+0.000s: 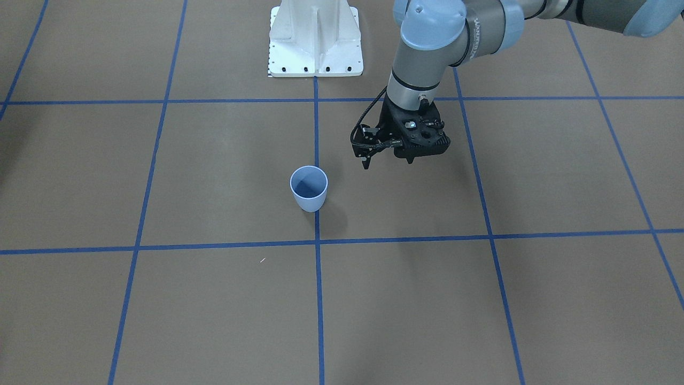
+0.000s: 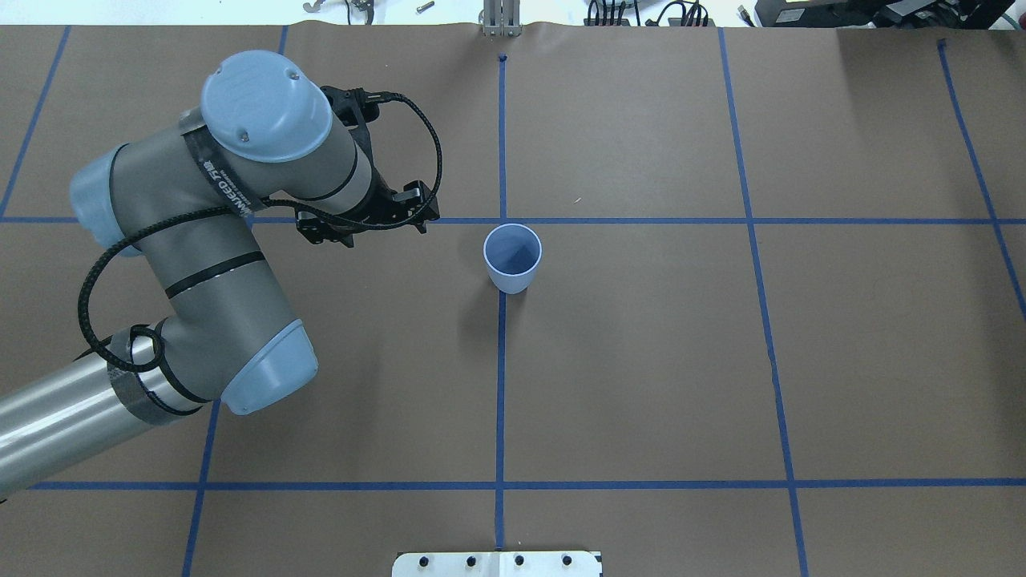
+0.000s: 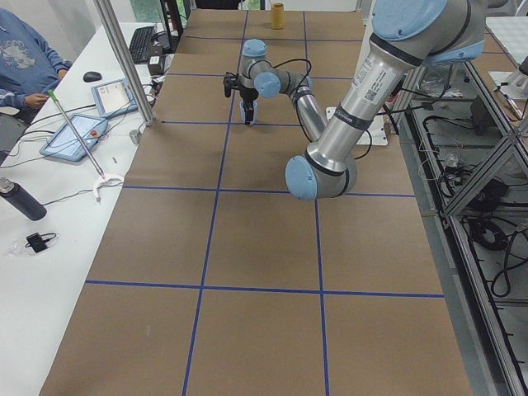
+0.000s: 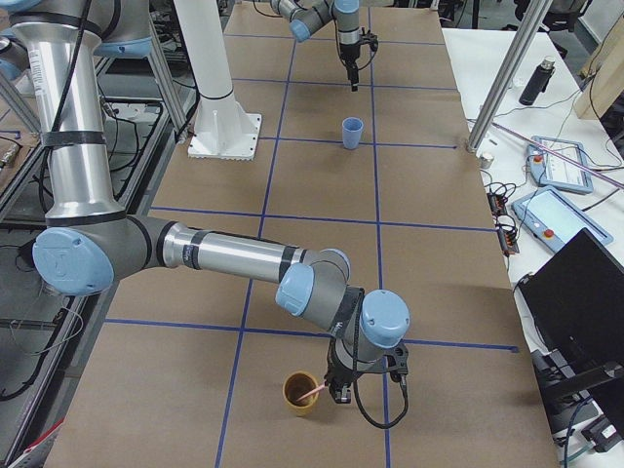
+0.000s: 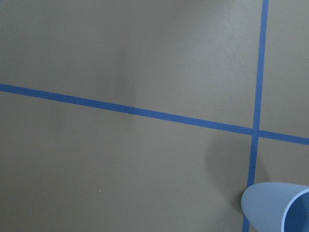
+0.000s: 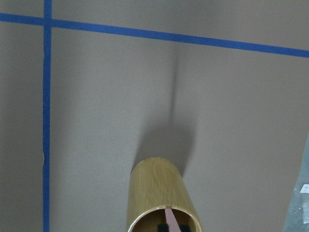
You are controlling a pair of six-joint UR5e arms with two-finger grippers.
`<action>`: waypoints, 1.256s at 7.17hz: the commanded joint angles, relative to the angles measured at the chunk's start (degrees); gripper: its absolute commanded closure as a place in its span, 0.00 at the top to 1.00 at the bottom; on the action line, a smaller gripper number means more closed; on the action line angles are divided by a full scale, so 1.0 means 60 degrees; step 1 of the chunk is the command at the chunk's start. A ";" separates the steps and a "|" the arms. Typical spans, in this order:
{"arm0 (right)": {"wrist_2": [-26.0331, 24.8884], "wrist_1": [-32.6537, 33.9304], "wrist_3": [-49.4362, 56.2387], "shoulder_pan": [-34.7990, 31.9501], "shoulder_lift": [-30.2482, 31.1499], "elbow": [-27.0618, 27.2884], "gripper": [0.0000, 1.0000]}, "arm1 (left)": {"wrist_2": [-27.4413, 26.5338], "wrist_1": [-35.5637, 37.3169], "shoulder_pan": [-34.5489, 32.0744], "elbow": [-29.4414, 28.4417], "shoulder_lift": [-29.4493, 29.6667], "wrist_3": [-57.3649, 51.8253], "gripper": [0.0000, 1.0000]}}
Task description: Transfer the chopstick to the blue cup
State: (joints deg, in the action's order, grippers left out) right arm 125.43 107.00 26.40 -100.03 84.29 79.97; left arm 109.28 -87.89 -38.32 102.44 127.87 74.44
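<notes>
The blue cup (image 1: pixel 309 195) stands upright on the centre tape line, also in the overhead view (image 2: pixel 513 260) and at the lower right of the left wrist view (image 5: pixel 275 208). My left gripper (image 1: pixel 388 162) hangs open and empty beside it, a cup's width or two away (image 2: pixel 385 232). At the table's far right end a pale pink chopstick (image 4: pixel 310 394) leans out of a brown bamboo cup (image 4: pixel 300 392). My right gripper (image 4: pixel 338 390) is at that cup's mouth. In the right wrist view dark fingertips flank the chopstick (image 6: pixel 170 222) inside the cup (image 6: pixel 161 198).
The white robot base (image 1: pixel 315 43) sits at the table's robot side. On the operators' side table are tablets (image 4: pixel 556 161), a metal post (image 4: pixel 502 78) and a dark bottle (image 3: pixel 21 198). A person (image 3: pixel 21 58) sits there.
</notes>
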 commanded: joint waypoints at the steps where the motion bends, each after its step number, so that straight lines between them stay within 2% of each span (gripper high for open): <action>1: -0.0015 0.0981 0.0024 -0.0449 -0.0001 0.0757 0.00 | -0.0021 0.0000 0.0072 -0.0007 0.0030 0.0014 0.98; 2: -0.0117 0.2020 0.0125 -0.0698 -0.0016 0.1518 0.00 | -0.0021 0.0000 0.0087 -0.0007 0.0030 0.0058 0.98; 4: -0.0411 0.3285 0.0507 -0.0978 -0.0219 0.2357 0.00 | -0.0021 -0.0247 0.0087 -0.0109 -0.0013 0.0044 0.98; 7: -0.0894 0.4968 0.0551 -0.1228 -0.2176 0.2448 0.00 | -0.0021 -0.0308 0.0102 -0.0168 -0.0028 0.0044 0.98; 9: -0.0430 0.5924 0.0319 -0.0691 -0.2856 0.3045 0.00 | -0.0035 -0.0308 0.0058 0.0166 -0.0347 -0.0058 0.98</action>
State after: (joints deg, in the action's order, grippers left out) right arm 120.98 138.96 29.27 -106.47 69.73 96.01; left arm 109.14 -89.72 -37.82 102.03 127.28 74.58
